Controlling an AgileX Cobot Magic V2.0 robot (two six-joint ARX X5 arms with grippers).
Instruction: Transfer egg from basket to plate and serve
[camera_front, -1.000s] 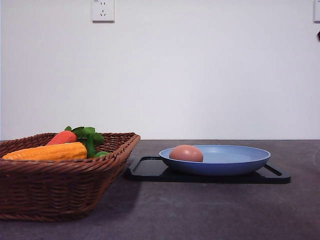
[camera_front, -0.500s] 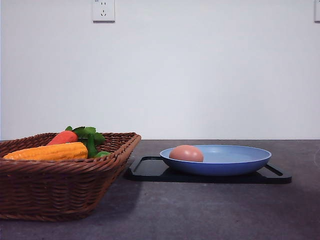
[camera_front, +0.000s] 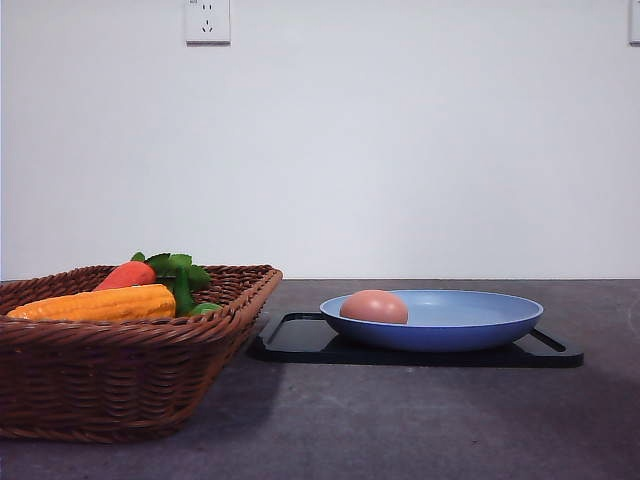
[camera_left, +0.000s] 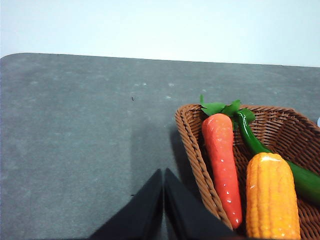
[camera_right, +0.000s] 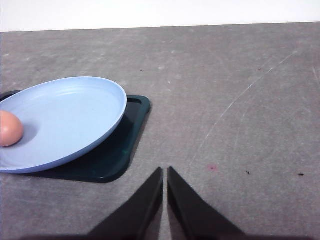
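Egg (camera_front: 373, 306) sits loose near left rim of plate (camera_front: 470, 330) on tray (camera_front: 300, 345), both grippers (camera_left: 163, 200) (camera_right: 165, 197) pressed together and empty, so any nudge while serving could roll it off.

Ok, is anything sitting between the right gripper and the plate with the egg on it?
Nothing visible. In the right wrist view, bare table lies between the shut right gripper and the plate, which rests on a black tray with the egg in it.

Plate (camera_front: 470, 330) with egg (camera_front: 373, 306) and black tray (camera_front: 300, 340) in the same place as before.
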